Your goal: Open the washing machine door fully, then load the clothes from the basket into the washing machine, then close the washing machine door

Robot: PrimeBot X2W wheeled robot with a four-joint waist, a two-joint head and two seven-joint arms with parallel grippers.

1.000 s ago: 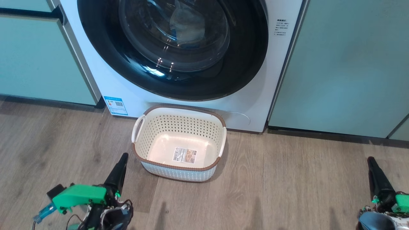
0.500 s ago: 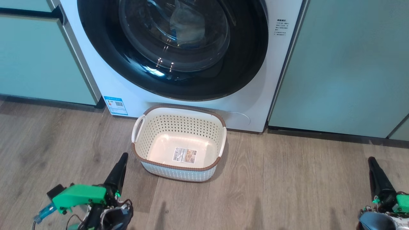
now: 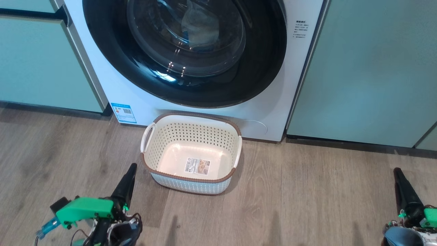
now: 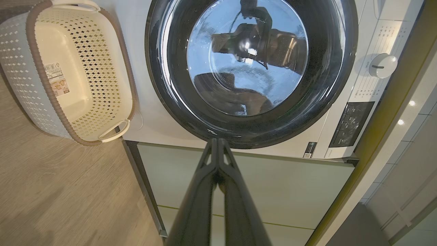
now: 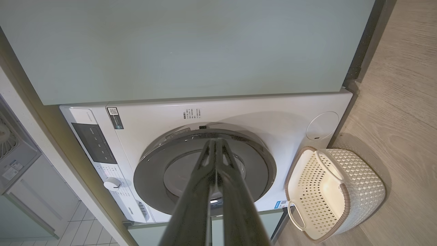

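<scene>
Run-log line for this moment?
washing machine door: closed | basket: empty, on floor before washing machine | left gripper: shut, empty | right gripper: shut, empty | task: appears complete

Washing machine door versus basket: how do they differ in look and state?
The washing machine door is round and glossy black with a clear glass centre; the basket is rounded-rectangular, cream, with perforated sides. The door is shut against the washing machine; the basket stands open-topped on the floor, empty but for a label. Both sit at the machine's front.
</scene>
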